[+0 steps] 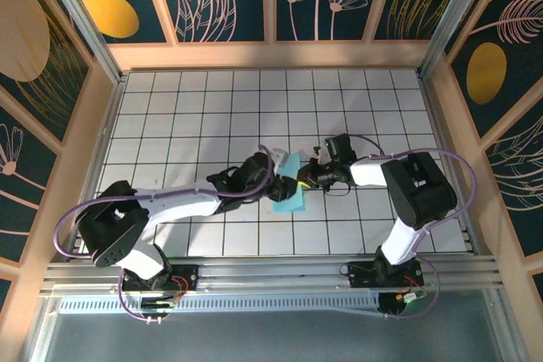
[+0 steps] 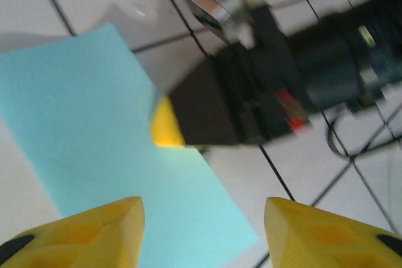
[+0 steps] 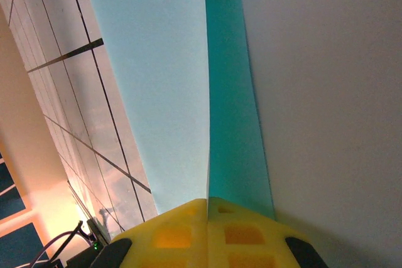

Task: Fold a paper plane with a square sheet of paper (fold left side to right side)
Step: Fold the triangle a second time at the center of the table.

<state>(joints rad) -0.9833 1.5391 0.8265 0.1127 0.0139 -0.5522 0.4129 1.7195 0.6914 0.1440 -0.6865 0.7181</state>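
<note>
1. Light-blue square sheet of paper (image 1: 288, 199) lies mid-table, btwn the two grippers, straight on the white gridded table (image 1: 195, 108); most of it looks flat, the edge on the right arm's side is lifted.
2. Right gripper (image 3: 207, 213): fingers pressed together, pinching the sheet's edge; its wrist view has a pale face and a darker teal face meeting at the pinch, so prob. a flap held up off the table.
3. Left gripper (image 2: 200, 230): fingers about half open, nothing btwn them, over the flat part of the sheet; can't tell if the tips touch it.
4. Handling, my guess: v. light, thin, floppy; likely to slide on the smooth tiles, buckle if pushed, and crease wherever it's squeezed.
5. Where to hold: shallow pinch at an edge or corner; the other arm should pin the flat half so the fold lines up.
6. Containers: none to report; nothing holds the sheet but the table and the pinch.
</note>
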